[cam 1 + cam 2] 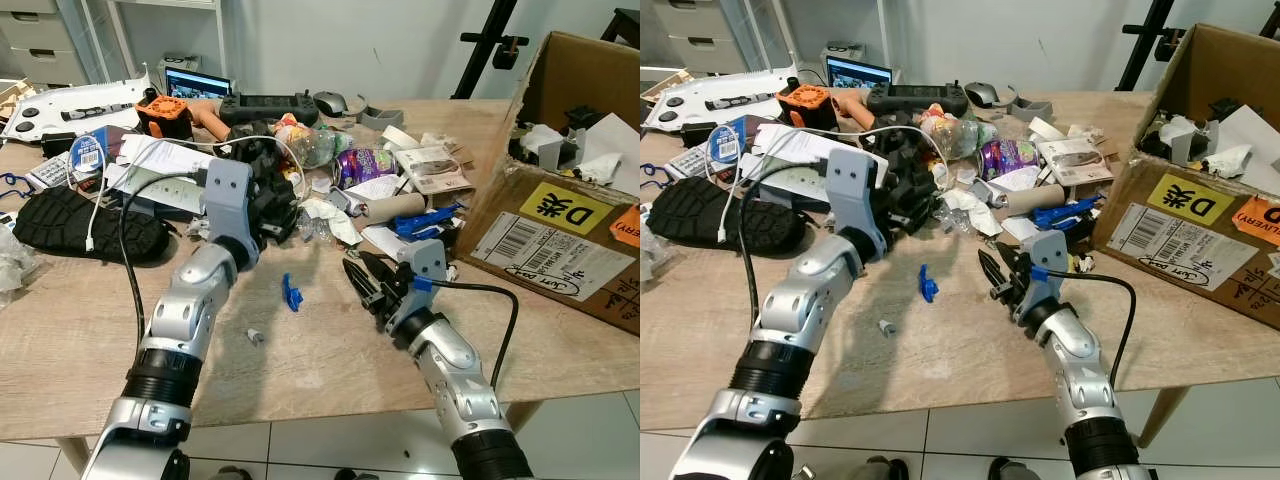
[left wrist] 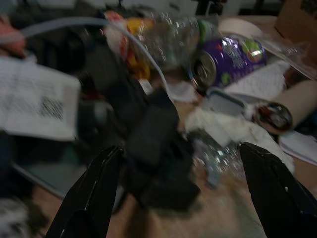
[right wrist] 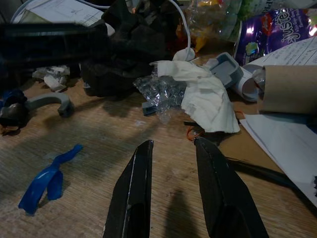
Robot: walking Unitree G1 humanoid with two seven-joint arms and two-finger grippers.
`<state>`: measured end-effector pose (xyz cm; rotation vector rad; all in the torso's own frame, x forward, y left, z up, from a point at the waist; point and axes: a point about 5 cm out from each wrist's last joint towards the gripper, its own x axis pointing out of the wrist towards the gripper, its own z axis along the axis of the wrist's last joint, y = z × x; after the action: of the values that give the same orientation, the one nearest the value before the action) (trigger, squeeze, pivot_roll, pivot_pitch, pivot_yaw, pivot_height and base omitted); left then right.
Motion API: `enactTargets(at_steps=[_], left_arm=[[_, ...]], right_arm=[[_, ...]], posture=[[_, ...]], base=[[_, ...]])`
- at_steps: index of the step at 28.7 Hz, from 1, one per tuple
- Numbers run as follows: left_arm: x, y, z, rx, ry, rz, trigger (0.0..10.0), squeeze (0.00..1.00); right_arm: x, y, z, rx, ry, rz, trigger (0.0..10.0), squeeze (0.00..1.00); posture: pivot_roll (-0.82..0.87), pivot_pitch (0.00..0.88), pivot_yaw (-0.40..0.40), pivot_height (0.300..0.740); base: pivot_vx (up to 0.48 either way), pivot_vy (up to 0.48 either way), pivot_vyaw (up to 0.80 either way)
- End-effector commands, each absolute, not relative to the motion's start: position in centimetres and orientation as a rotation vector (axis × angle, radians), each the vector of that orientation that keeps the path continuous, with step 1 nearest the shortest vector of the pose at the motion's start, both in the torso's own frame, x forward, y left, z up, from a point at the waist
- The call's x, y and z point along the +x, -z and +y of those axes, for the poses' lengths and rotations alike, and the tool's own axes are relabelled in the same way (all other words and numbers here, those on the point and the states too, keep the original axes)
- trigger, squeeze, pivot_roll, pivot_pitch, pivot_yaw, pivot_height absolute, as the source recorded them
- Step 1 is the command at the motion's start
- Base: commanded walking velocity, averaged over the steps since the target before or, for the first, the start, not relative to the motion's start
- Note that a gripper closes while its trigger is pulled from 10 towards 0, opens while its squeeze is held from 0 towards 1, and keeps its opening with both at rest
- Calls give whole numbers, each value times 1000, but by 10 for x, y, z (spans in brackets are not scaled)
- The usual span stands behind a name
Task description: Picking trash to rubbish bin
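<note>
Trash lies heaped mid-table: a black crumpled thing [image 1: 262, 180], a white tissue [image 3: 203, 96], clear plastic wrap [image 3: 158, 91], a purple can [image 1: 365, 162], a cardboard tube [image 1: 395, 208] and a plastic bottle [image 1: 315, 143]. My left gripper [image 2: 181, 148] is open wide, its fingers on either side of the black crumpled thing. My right gripper [image 3: 173, 143] hovers low over bare wood just short of the tissue, open by a narrow gap and holding nothing. A blue plastic scrap [image 1: 291, 293] lies between the arms. An open cardboard box [image 1: 560, 230] holding scraps stands at the right.
A black shoe sole [image 1: 85, 222] and cables lie at the left. A controller [image 1: 265, 105], a mouse [image 1: 328, 101] and a small screen [image 1: 197, 83] sit at the back. A small grey piece [image 1: 255, 336] lies near the table's front edge [image 1: 330, 405].
</note>
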<state>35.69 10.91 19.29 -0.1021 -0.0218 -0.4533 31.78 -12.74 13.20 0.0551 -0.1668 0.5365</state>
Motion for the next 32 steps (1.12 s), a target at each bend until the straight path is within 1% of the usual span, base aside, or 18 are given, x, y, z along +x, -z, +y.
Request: enactTargets(at_steps=[1,4,6,7,8,9,13,19,27,28,29,30,31,32], left_arm=[[353,-187,104,-129,481,11,10000,1000],[351,-183,98,-103,507,32,10000,1000],[349,-178,91,-52,521,49,10000,1000],[349,-176,89,-36,513,50,10000,59],[349,-176,89,-36,513,50,10000,59],[349,-174,86,-34,484,51,10000,0],[351,-174,84,-31,454,41,10000,0],[362,-178,93,-23,307,-11,10000,0],[365,-178,96,-44,251,-28,10000,0],[365,-177,96,-44,248,-30,9725,0],[365,-176,96,-44,251,-32,2235,0],[365,-176,96,-44,251,-32,2235,0],[365,-176,94,-49,268,-35,0,0],[364,-176,94,-53,279,-38,0,0]], right_arm=[[314,-128,-127,60,-536,-151,10000,0],[314,-128,-126,58,-538,-148,10000,0],[314,-128,-125,54,-541,-147,10000,0],[314,-128,-125,52,-543,-147,10000,0],[314,-128,-125,52,-543,-147,10000,0],[314,-129,-124,50,-545,-148,10000,0],[314,-130,-123,49,-545,-148,10000,0],[314,-132,-120,51,-550,-155,10000,0],[313,-131,-120,48,-551,-152,10000,0],[312,-130,-121,46,-550,-151,10000,0],[312,-130,-121,45,-549,-150,10000,0],[312,-130,-121,45,-549,-150,10000,0],[313,-131,-121,45,-548,-149,10000,0],[313,-131,-121,45,-547,-149,10000,0]], posture=[[78,225,-10,740],[77,216,-5,740],[75,219,-6,740],[70,221,-6,740],[70,221,-6,740],[65,217,-6,740],[64,220,-7,740],[57,225,-5,740],[53,223,0,740],[53,221,0,740],[53,221,0,740],[53,221,0,740],[51,223,-3,740],[51,223,-3,740]], base=[[0,0,0],[0,0,0],[0,0,0],[0,0,0],[0,0,0],[0,0,0],[0,0,0],[0,0,0],[0,0,0],[0,0,0],[0,0,0],[0,0,0],[0,0,0],[0,0,0]])
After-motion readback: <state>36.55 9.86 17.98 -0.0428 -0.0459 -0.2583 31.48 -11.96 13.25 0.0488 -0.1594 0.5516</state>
